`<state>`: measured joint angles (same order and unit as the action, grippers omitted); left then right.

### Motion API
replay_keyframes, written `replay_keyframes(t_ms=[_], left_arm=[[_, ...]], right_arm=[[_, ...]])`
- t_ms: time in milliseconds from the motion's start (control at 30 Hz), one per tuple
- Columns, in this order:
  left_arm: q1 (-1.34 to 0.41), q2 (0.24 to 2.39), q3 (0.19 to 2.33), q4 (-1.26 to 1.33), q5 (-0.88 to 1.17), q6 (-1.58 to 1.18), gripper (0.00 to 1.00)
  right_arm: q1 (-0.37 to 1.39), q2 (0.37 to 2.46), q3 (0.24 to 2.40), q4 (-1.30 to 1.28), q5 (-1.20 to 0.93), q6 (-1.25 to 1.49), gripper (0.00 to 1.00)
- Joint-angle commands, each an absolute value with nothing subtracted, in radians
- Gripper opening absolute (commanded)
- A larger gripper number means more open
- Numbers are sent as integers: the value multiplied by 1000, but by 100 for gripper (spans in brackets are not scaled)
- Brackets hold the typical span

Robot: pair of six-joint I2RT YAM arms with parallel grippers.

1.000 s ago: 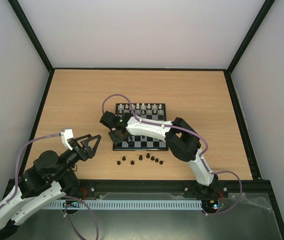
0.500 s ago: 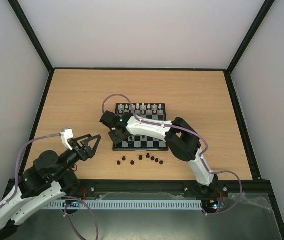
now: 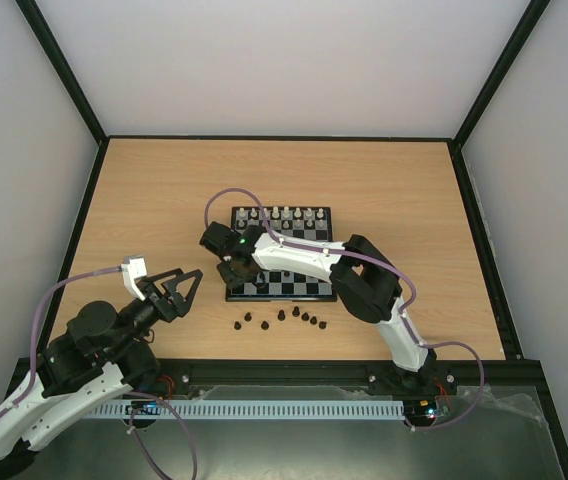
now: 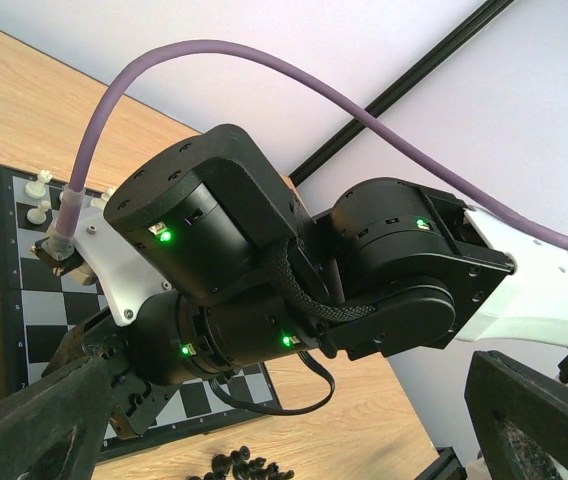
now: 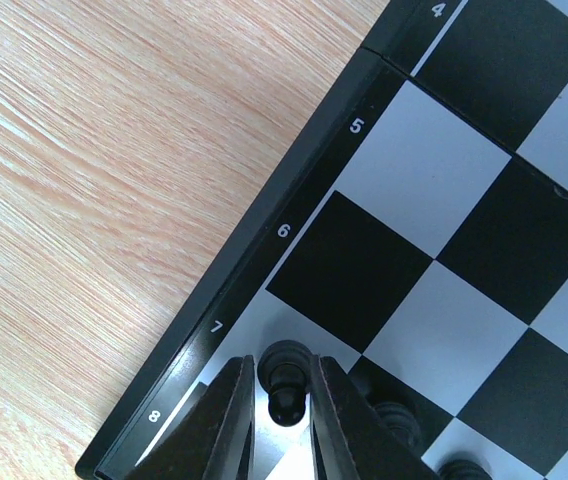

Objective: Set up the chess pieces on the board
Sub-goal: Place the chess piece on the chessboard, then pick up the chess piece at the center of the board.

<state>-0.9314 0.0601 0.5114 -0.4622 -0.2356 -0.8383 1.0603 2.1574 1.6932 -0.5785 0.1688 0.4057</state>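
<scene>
Top view: left gripper (image 3: pixel 180 281) stands spread wide and empty by the desk's (image 3: pixel 164 200) near-left corner. Loose chess pieces (image 3: pixel 284 318) lie between board (image 3: pixel 282 296) and near edge.
Right wrist view: right gripper (image 5: pixel 282 425) brackets a dark piece (image 5: pixel 285 370) at the board's corner; whether it is grasped or released cannot be told.
Risk: a finger dragging on lift-off could topple it

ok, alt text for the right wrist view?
The right hand closely flanks a dark pawn standing at the chessboard edge near the 7 mark; whether it touches is unclear. Two more dark pieces sit at the bottom, wooden table at left.
</scene>
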Motion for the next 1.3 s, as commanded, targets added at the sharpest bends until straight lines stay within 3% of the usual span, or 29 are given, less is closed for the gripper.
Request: replay_keyframes(t_ms=[0,600,1033,1267], left_arm=[[-934,60,510,-440,-230,-827,99],[-934,58,510,-439,-229,-828,99],[-934,60,510,-439,-232,-828,99],[-934,63,510,-439,-233,-828,99]], right_arm=[[1058,2129,1697,-603,178,402,17],[1057,2052,1686,-604,218,393,44],[1054,1857,1574,-585,261,397,59],[1052,1701,1427,-549,275,413,75]])
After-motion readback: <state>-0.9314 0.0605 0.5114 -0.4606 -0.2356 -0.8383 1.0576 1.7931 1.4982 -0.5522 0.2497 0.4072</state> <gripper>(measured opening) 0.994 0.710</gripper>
